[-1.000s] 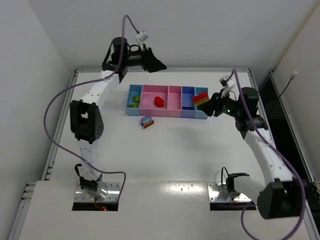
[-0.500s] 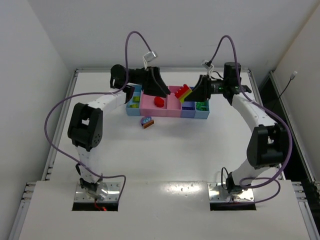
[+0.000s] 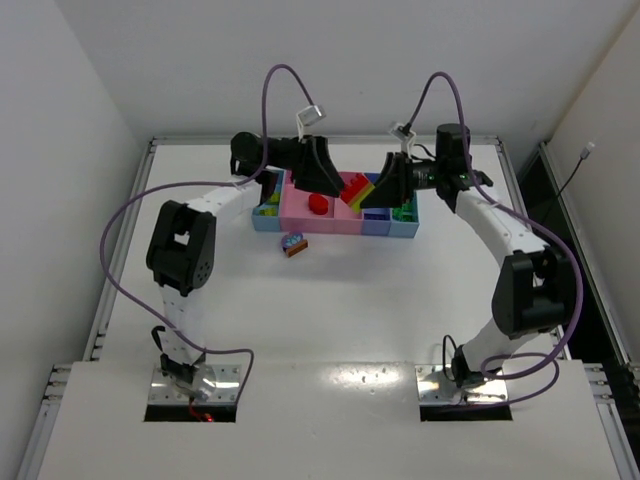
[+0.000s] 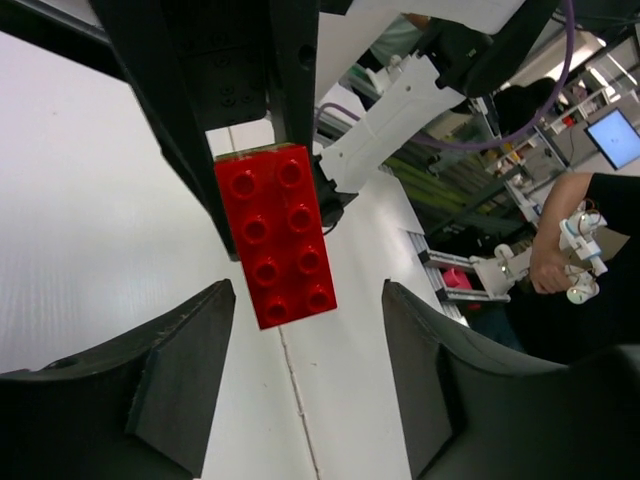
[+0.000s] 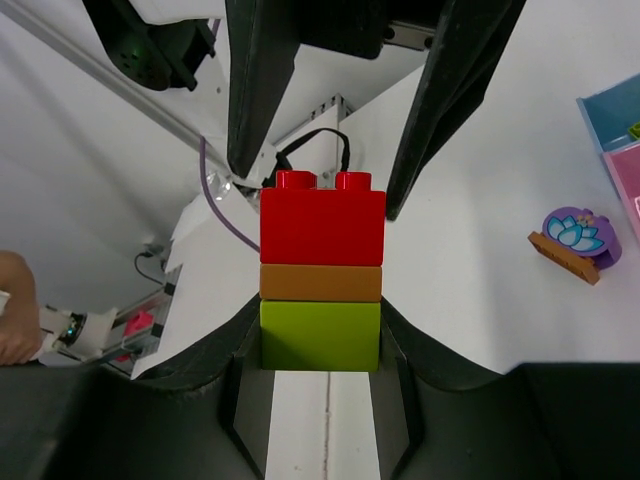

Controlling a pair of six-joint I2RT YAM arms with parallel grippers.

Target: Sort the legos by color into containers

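You're bringing both arms together above the bins [image 3: 300, 215] near the back edge of the surface [image 3: 350, 320]. Your right end effector [image 5: 320, 335] is clenching the green end of the brick stack [image 5: 320, 270]. Your left end effector [image 4: 305, 290], not gripping yet, is narrowing on the red brick [image 4: 275, 235], probably to split it.

Robotics lab (monitor [image 4: 612, 138], walled table [image 3: 350, 300]).
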